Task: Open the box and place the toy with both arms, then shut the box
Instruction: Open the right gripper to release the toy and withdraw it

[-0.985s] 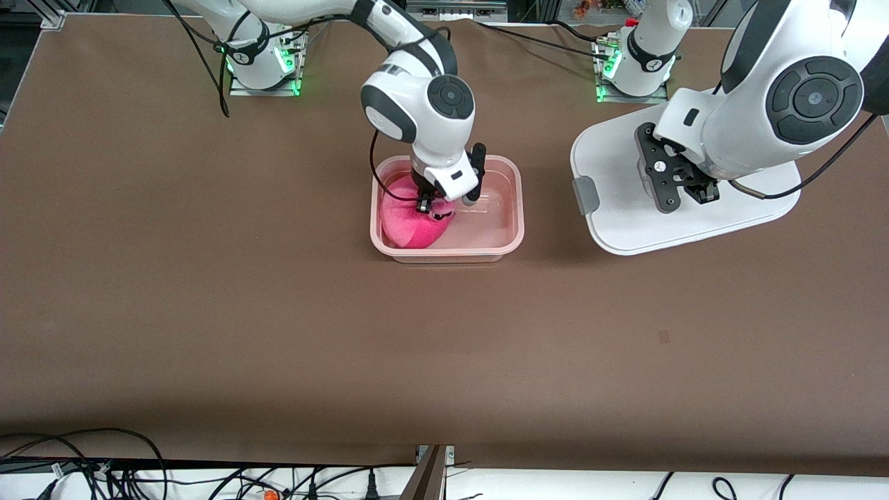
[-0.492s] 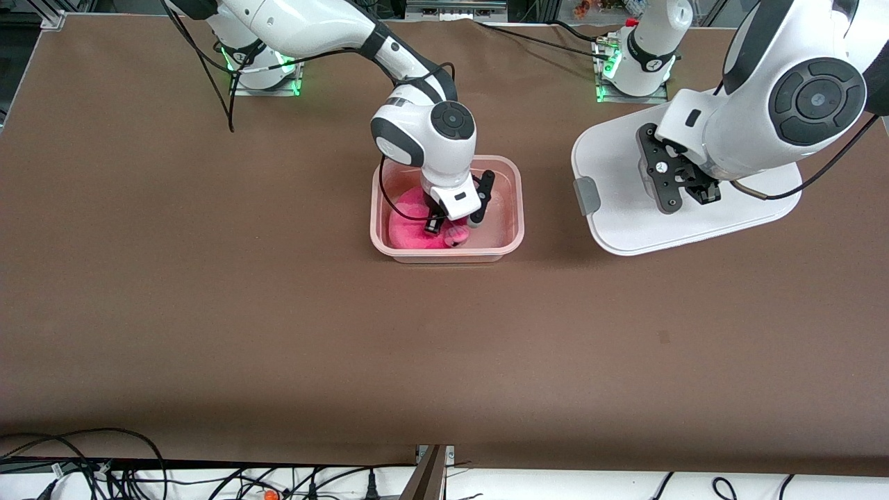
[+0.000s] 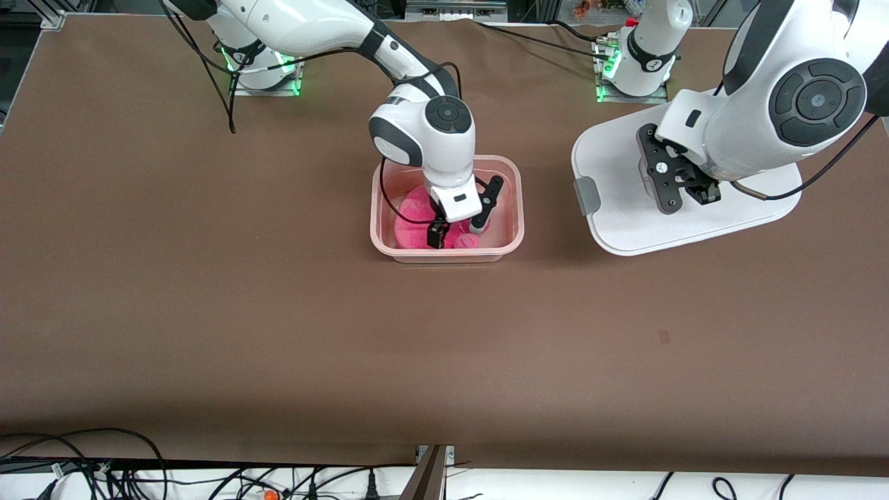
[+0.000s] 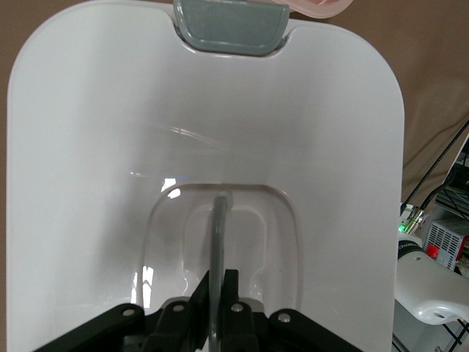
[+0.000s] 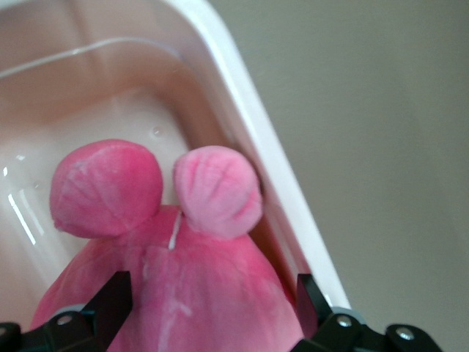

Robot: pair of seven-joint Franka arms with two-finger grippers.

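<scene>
The right gripper (image 3: 457,233) just spread open mid-frame, dropping the toy (image 3: 417,226) into the box (image 3: 512,201); left gripper (image 3: 684,191) stays clamped on the lid (image 3: 611,229), upper right.

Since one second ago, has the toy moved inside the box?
Yes. The toy now lies lower in the box, settled nearer the front-camera wall, and the right gripper stands open above it.

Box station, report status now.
Right gripper open, in box over toy. Left gripper shut on lid handle, lid off beside box. Nothing in the way.
</scene>
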